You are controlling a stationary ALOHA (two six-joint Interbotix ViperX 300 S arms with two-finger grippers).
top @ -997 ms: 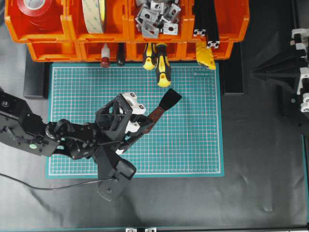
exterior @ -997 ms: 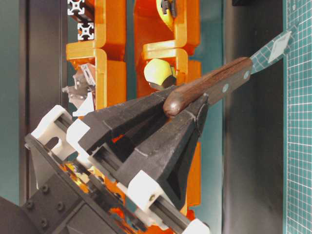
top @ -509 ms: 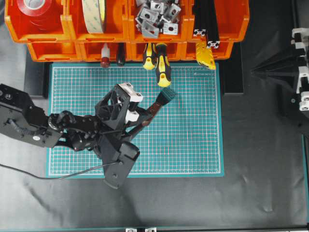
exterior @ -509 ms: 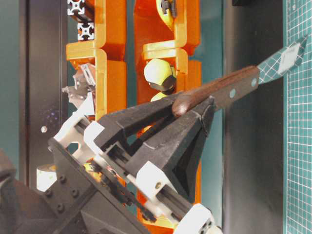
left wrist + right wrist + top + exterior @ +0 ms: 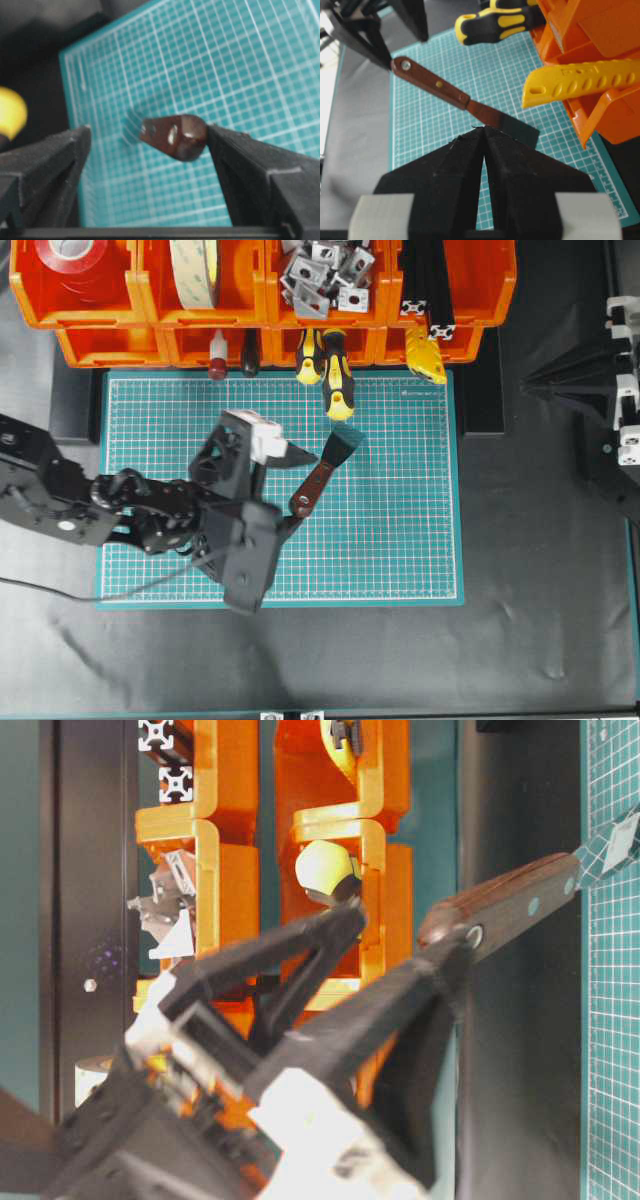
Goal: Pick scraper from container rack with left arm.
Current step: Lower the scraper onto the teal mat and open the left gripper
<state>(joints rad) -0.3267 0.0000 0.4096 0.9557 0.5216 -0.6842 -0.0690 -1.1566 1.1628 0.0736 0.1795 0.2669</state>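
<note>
The scraper [image 5: 322,472] is out on the green mat [image 5: 400,540], in front of the orange container rack [image 5: 260,340]. Its dark blade points toward the rack and touches the mat. My left gripper [image 5: 303,490] is open, its jaws spread wide on either side of the wooden handle end [image 5: 175,136]. That end leans against one finger [image 5: 240,165]; the other finger [image 5: 55,165] stands well apart. The table-level view shows the scraper [image 5: 510,910] tilted, handle end raised. My right gripper [image 5: 484,129] is shut and empty, off at the right [image 5: 527,390], facing the scraper [image 5: 447,92].
Yellow-and-black screwdrivers [image 5: 335,370] and a yellow tool [image 5: 427,355] stick out of the rack's front bins over the mat's far edge. The rear bins hold tape rolls [image 5: 72,255] and metal brackets [image 5: 325,275]. Black cloth surrounds the mat.
The left gripper was shut on the scraper's handle; its jaws have now sprung wide. The scraper has shifted a little lower, with its blade down on the mat.
</note>
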